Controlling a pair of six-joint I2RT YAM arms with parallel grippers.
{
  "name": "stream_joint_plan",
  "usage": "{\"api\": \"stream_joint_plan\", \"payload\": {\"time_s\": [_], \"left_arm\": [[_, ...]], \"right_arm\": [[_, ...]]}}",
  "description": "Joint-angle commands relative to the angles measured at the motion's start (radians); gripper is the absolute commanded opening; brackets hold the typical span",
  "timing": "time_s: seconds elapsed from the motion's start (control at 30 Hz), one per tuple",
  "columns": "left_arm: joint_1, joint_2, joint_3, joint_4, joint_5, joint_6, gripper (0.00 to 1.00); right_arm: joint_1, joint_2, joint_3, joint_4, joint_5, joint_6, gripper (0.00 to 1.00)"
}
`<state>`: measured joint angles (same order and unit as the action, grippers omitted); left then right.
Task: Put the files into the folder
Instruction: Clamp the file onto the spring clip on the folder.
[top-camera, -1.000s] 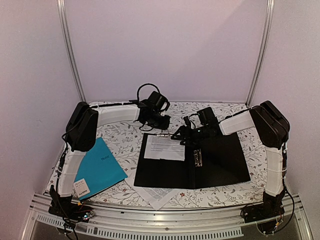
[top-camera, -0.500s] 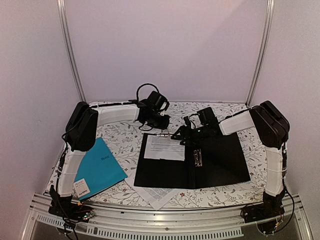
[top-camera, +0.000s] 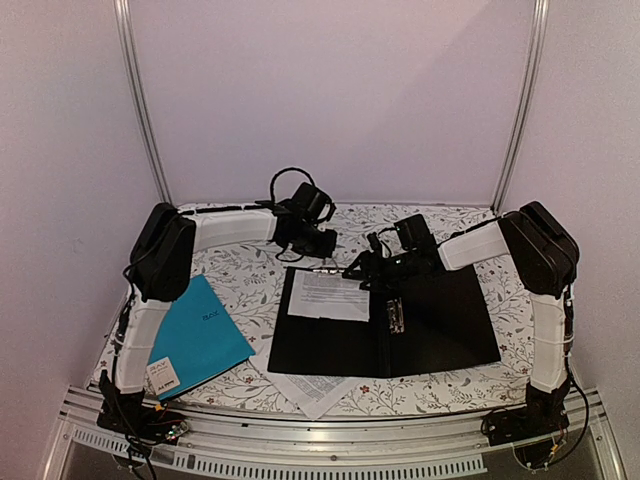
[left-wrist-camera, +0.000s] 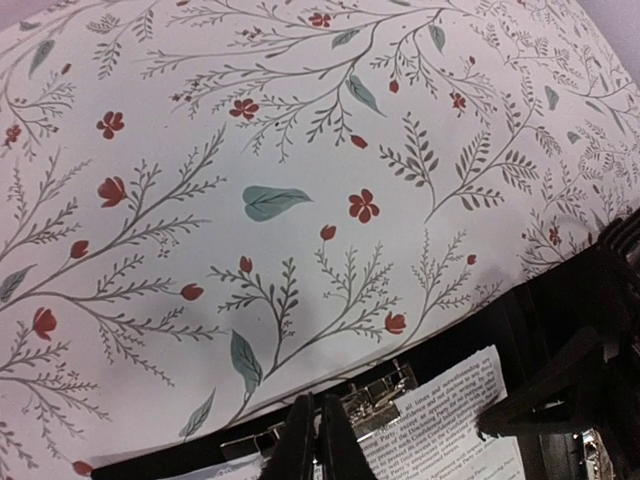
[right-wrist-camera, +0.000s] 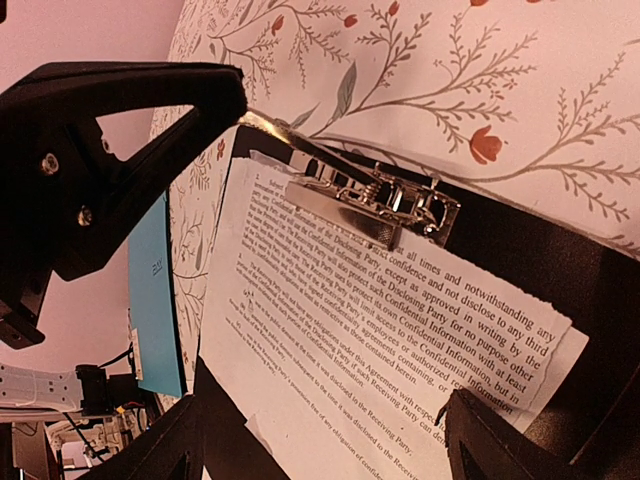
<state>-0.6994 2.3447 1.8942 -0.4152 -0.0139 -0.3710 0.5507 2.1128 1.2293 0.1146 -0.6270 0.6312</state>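
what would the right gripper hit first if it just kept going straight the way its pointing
Most likely the sheet clipped in the folder: the open right gripper points at its printed text, near the clip. How far off the paper it is I cannot tell.

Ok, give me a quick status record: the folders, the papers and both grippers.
black folder: lying open on the flowered table
clipped sheet: on the folder's left half, top edge under the silver clip
loose sheet: sticking out from under the folder's near edge
blue folder: closed, left of the black one
left gripper: shut, at the folder's far edge by the clip; cannot tell if it pinches anything
right gripper: open, above the clipped sheet, holding nothing
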Motion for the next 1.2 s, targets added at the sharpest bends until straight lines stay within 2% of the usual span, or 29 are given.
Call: {"api": "stream_joint_plan", "payload": {"time_s": [0.0, 0.33, 0.83, 1.17], "left_arm": [[0.010, -0.028, -0.046, 0.016, 0.006, -0.009, 0.01], [0.015, -0.057, -0.202, 0.113, 0.003, -0.040, 0.00], [0.028, -0.099, -0.524, 0.304, 0.019, -0.122, 0.00], [0.035, -0.153, -0.587, 0.276, 0.043, -0.094, 0.00]], "right_arm": [[0.001, 0.078, -0.038, -0.124, 0.052, 0.010, 0.83], [0.000, 0.074, -0.038, -0.124, 0.051, 0.010, 0.83], [0.002, 0.024, -0.011, -0.124, -0.004, -0.040, 0.83], [0.007, -0.072, 0.002, -0.061, -0.058, -0.121, 0.83]]}}
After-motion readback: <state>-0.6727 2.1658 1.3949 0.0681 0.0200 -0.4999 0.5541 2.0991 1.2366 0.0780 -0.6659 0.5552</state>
